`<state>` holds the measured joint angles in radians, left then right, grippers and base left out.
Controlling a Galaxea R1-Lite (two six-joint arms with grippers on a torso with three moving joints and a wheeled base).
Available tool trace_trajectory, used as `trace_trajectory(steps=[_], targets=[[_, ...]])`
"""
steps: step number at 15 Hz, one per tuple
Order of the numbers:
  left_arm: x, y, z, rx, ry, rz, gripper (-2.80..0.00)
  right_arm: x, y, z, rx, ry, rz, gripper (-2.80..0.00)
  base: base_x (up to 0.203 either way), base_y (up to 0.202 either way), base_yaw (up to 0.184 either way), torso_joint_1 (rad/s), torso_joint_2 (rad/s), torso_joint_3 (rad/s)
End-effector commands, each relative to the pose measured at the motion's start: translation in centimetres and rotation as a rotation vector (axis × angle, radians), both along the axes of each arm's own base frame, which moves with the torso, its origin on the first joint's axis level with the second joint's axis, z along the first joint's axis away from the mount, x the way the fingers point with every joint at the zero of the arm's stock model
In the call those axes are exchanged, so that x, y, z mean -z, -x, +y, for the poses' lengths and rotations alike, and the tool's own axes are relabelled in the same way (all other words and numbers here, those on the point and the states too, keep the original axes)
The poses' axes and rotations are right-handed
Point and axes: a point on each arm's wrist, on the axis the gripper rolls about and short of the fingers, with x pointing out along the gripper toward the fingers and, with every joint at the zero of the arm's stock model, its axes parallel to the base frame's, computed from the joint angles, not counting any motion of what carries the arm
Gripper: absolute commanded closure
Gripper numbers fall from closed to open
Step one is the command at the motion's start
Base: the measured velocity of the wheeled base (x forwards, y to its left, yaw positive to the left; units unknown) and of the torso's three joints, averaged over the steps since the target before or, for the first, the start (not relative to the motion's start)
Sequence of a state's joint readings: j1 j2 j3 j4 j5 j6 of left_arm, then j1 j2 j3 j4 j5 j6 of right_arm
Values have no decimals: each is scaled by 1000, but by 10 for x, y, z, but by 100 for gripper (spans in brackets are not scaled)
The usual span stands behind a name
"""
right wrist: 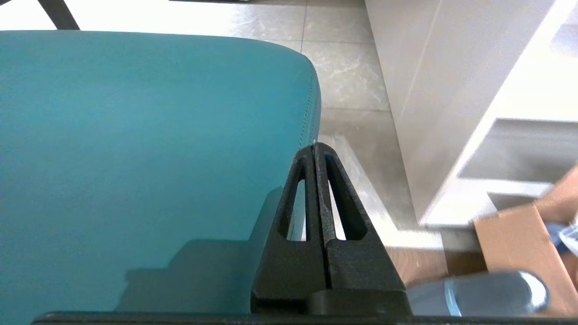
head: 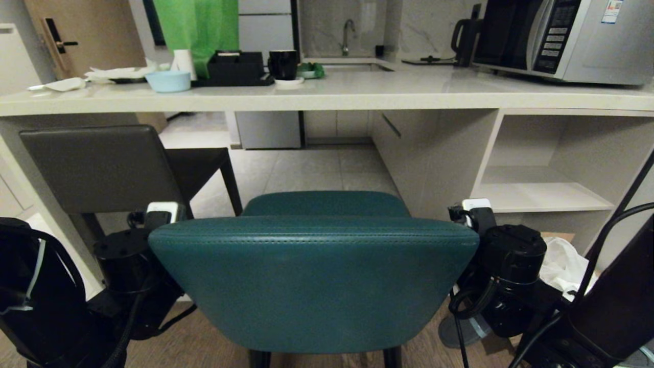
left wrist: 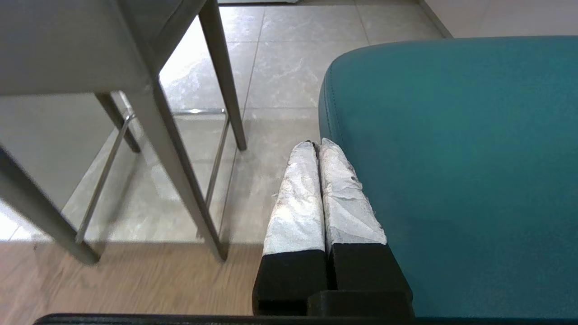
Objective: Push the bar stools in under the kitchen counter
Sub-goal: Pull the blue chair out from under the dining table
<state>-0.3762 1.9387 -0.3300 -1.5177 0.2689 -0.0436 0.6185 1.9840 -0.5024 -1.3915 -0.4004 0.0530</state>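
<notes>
In the head view, the teal padded stool with the rounded back (head: 314, 276) is seen short of the off-white speckled stone counter (head: 327, 92), while the dark grey leather stool with the square back (head: 99, 168) is already partly tucked under it; an uneven push could be expected to swing the teal stool into its neighbour. In the left wrist view, the left gripper (left wrist: 316, 149) is shown closed and empty against the seat's side edge (contact unseen from the head). In the right wrist view, the right gripper (right wrist: 314, 146), likewise pinched together, is shown near an off-white cabinet side (right wrist: 424, 90), which could be clipped.

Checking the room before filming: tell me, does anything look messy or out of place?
Yes: crumpled white paper lies strewn at the kitchen counter's left end, and the teal stool stands out from the counter, not tucked under.
</notes>
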Motion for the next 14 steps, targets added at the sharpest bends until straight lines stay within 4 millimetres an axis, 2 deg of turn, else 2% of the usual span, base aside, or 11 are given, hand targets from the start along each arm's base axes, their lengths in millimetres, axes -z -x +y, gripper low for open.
trace_trajectory(steps=[1, 7, 10, 14], targets=[[-3, 0, 1, -5, 7, -17, 0, -3, 0, 0, 3, -12, -16, 0, -123, 0, -9, -11, 3, 2], [-2, 0, 5, -14, 5, -13, 0, -4, 0, -1, 7, -13, -17, 0, 0, 0, 0, 0, 0, 0], [-3, 1, 23, -66, -1, -7, 0, -5, -9, -18, 76, -10, -19, 0, 0, 0, 0, 0, 0, 0], [-8, -10, 62, -172, 4, -29, 0, -13, -20, -49, 184, -23, -40, 0, 0, 0, 0, 0, 0, 0]])
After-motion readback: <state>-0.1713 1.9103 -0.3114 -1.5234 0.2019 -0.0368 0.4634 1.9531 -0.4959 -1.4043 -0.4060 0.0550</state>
